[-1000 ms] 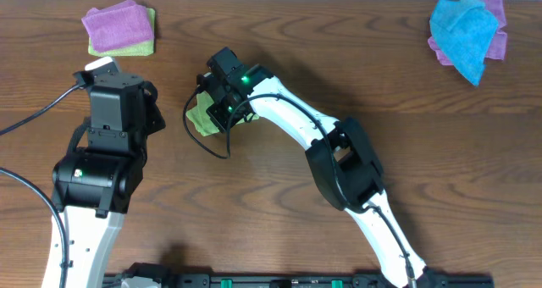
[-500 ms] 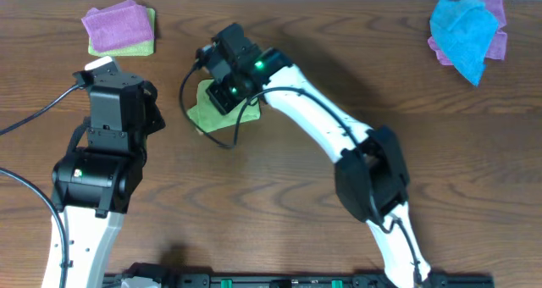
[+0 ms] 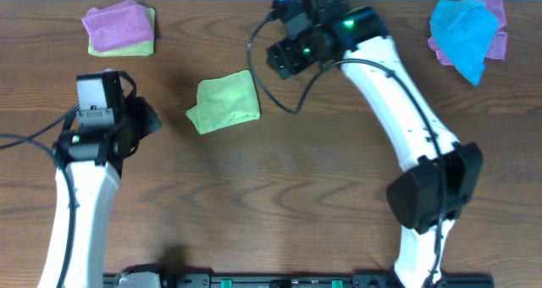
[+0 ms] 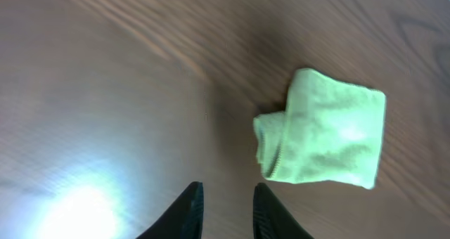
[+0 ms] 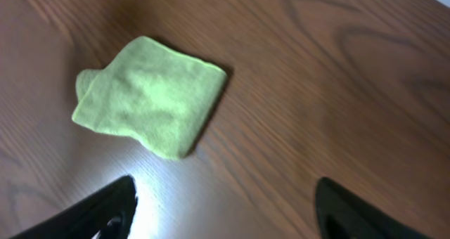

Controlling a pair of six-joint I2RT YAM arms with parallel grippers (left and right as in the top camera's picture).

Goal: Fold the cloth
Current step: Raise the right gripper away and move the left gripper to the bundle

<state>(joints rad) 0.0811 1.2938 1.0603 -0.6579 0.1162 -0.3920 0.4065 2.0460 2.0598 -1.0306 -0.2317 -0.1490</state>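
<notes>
The cloth [image 3: 224, 102], lime yellow-green, lies folded into a small rectangle on the wooden table, with one corner bunched at its left end. The left wrist view has the cloth [image 4: 323, 137] ahead and to the right of my left gripper [image 4: 226, 197], whose jaws stand a little apart with nothing between them. From above, the left gripper [image 3: 146, 119] is left of the cloth and clear of it. My right gripper [image 3: 282, 58] hovers behind and to the right of the cloth, wide open and empty. Its wrist view has the cloth [image 5: 151, 105] up left of the right gripper [image 5: 225, 200].
A purple cloth on a pale green one [image 3: 118, 27] lies at the back left. A bright blue cloth over a purple one [image 3: 466, 32] lies at the back right. A black cable [image 3: 279, 97] hangs from the right arm near the cloth's right edge.
My right gripper has let go of the cloth, opened wide and drawn back to the rear right. The left gripper has opened slightly and its arm has shifted. The cloth now lies uncovered.
</notes>
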